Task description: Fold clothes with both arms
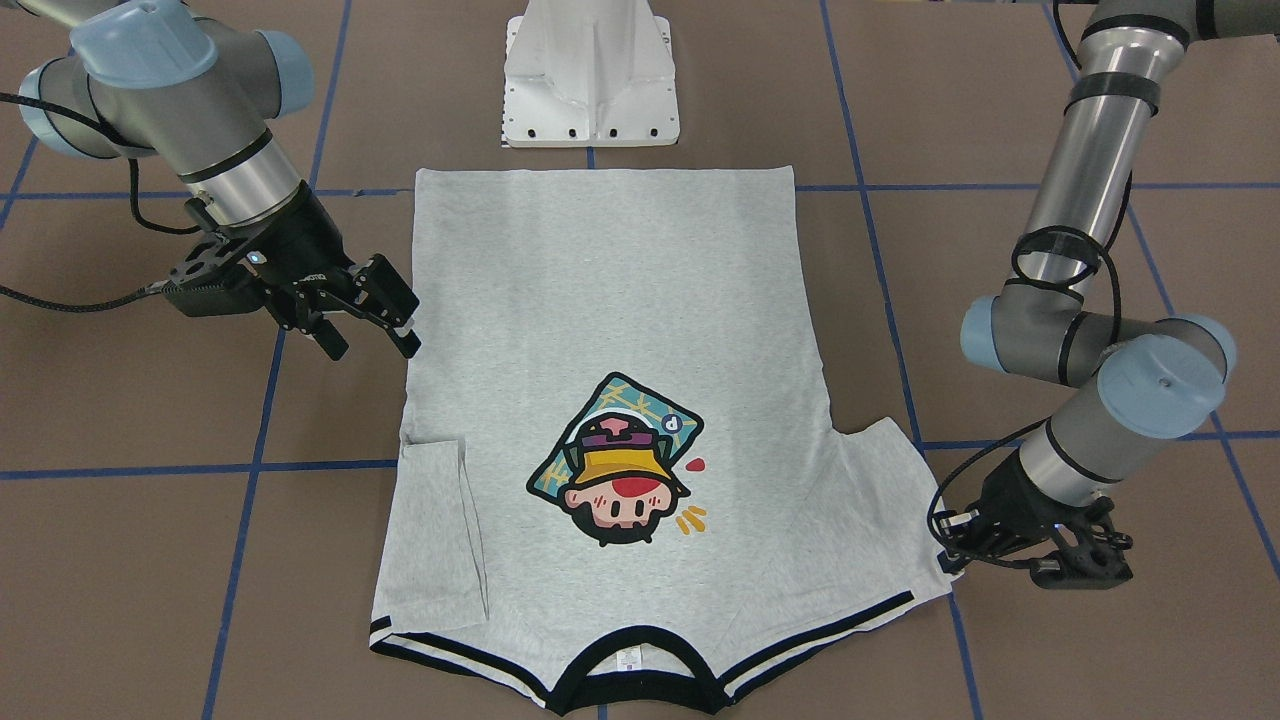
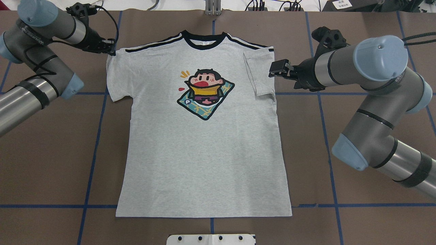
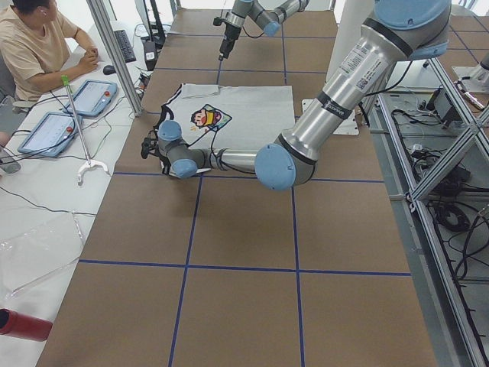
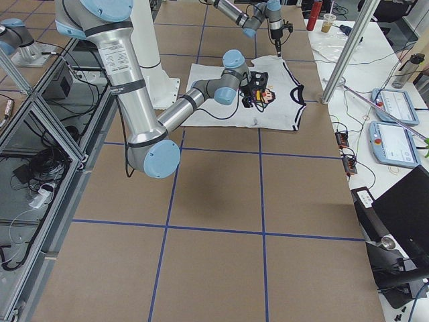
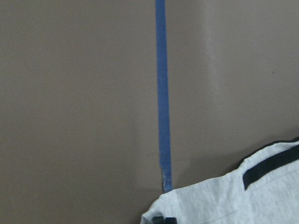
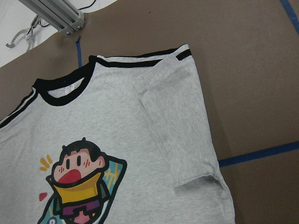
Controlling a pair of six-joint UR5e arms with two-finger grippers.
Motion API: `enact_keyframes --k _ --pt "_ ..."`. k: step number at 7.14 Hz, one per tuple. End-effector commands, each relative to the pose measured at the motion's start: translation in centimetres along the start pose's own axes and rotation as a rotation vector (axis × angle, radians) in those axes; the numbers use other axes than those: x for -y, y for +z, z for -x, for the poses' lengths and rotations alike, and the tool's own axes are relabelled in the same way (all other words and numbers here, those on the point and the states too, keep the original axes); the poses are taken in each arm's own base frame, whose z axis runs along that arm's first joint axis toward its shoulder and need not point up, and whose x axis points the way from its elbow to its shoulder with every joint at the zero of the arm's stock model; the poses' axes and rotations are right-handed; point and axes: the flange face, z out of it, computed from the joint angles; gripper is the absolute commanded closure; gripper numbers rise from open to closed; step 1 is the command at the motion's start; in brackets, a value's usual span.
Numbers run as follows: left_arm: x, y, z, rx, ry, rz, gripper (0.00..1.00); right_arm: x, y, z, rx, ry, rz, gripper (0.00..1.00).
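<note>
T-shirt (image 2: pixel 204 153): flat on the table (image 2: pixel 51 153), print up, collar away from the robot; right sleeve (image 2: pixel 259 75) folded inward over the body
Right gripper (image 1: pixel 374 350): jaws wide; just beside the right sleeve
Left gripper (image 2: pixel 109 50): at the shoulder corner of the left sleeve (image 2: pixel 115 78); it grips the cloth

Overhead and front cameras faced each other, steeply above the brown blue-taped worktop (image 2: pixel 51 153); side cameras looked along it from opposite ends; wrist cameras sat close over the light grey T-shirt (image 6: pixel 117 121).
</note>
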Motion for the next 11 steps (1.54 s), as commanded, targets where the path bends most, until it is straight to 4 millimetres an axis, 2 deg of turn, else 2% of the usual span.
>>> enact_keyframes --k 1,2,3,4,6,7,9,10,11 --pt "-1.4 -1.3 -9.6 -0.029 -0.088 0.036 1.00 0.0 0.2 -0.1 -0.002 0.000 -0.001 0.00" --pt "-3.6 0.9 -15.9 -0.046 -0.119 0.039 1.00 0.0 0.2 0.0 -0.002 0.000 -0.001 0.00" --pt "-3.6 3.1 -18.9 -0.012 -0.134 -0.002 1.00 0.1 0.3 0.0 -0.005 0.001 0.000 0.00" --pt "-3.1 4.3 -19.5 0.011 -0.134 -0.022 1.00 0.1 0.3 0.0 -0.005 0.001 0.000 0.00" --pt "-2.2 6.2 -18.5 0.018 -0.126 -0.082 1.00 0.0 0.6 -0.2 -0.010 0.000 0.002 0.00" --pt "-2.1 6.5 -18.0 0.026 -0.130 -0.094 1.00 0.1 0.8 -0.2 -0.014 0.000 0.002 0.00" --pt "-1.7 6.3 -18.7 0.022 -0.137 -0.112 1.00 0.1 0.8 -0.2 -0.013 -0.002 0.002 0.00" --pt "-1.6 5.8 -19.3 0.009 -0.133 -0.115 0.44 0.2 0.7 -0.2 -0.013 0.001 -0.001 0.00" --pt "-1.6 5.2 -20.0 -0.015 -0.124 -0.116 0.38 0.2 0.8 -0.5 -0.018 0.004 0.000 0.00"
